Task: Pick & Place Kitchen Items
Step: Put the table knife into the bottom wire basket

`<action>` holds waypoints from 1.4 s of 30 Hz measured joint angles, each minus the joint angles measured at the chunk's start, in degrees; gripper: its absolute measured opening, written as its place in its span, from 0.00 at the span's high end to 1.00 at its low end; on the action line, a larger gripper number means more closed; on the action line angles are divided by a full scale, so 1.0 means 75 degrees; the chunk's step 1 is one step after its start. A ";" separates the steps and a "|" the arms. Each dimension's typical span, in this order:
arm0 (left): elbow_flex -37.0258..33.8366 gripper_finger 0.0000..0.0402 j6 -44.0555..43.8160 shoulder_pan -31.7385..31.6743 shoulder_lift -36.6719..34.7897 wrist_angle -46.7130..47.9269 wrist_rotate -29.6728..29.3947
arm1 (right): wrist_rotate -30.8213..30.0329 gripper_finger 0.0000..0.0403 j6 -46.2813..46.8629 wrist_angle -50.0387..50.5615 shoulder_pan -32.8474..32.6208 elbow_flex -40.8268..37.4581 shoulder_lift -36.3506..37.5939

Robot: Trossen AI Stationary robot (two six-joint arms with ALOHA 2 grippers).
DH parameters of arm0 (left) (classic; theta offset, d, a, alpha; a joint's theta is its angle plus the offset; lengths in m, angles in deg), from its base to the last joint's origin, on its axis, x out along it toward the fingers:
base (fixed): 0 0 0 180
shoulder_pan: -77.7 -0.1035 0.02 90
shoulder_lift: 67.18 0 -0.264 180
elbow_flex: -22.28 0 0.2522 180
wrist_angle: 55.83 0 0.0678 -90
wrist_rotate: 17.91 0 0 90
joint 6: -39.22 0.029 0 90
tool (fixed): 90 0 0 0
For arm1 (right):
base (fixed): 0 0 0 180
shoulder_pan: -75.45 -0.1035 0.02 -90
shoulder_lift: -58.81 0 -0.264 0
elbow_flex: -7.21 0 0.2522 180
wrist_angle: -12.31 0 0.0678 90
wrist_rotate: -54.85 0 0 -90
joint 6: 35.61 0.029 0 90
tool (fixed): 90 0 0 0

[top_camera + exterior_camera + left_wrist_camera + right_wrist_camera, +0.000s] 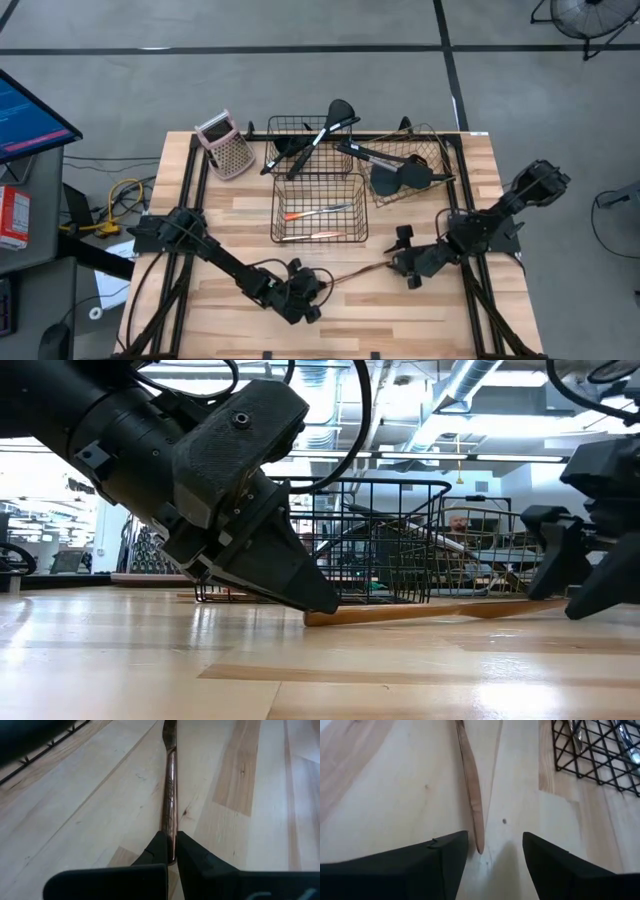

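A thin copper-handled utensil lies along the table near the front, between my two grippers. My left gripper is shut on one end of it, low at the table; it also shows in the low view. My right gripper is open at the utensil's other end, which lies on the wood between its two fingers without touching either. One more copper-handled piece and one with an orange handle lie in the middle wire basket. Black ladles and turners lie in the two far baskets. My left gripper pinches the copper utensil's handle at its end between its two fingertips. The fingers slant down from the table's left side and lie along the handle. The rest of the utensil stretches away low over the table toward my right gripper.
A pink-topped box grater stands at the far left. Three wire baskets take up the middle and far part of the table; the far right basket holds black ladles. Bare wood lies along the near edge.
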 joint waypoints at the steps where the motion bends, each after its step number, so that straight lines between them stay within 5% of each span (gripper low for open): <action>1: 0.0000 1.00 0.0000 -0.0006 0.0001 -0.0010 0.0008 | 0.0077 0.53 -0.0082 -0.0218 0.0043 -0.0062 -0.0088; 10: 0.0000 1.00 0.0000 -0.0049 0.0004 -0.0118 0.0096 | 0.0252 0.68 -0.0250 -0.1705 0.0254 -0.0126 -0.1251; 19: -0.0009 1.00 0.0000 -0.0049 0.0007 -0.0212 0.0058 | 0.0341 0.97 -0.0371 -0.1962 0.0301 -0.0116 -0.1475; 29: -0.0046 0.87 0.1908 0.0087 -0.0073 -0.0969 0.0097 | 0.0380 0.99 -0.0333 -0.1781 0.0311 0.0037 -0.1488; 37: -0.0383 0.62 0.1464 0.0006 -0.0117 -0.1249 0.0095 | 0.0457 0.99 -0.0260 -0.1622 0.0317 0.0226 -0.1516; 42: -0.0460 0.65 0.1388 -0.0160 -0.0130 -0.1242 -0.0023 | 0.0461 0.99 -0.0229 -0.1444 0.0317 0.0349 -0.1528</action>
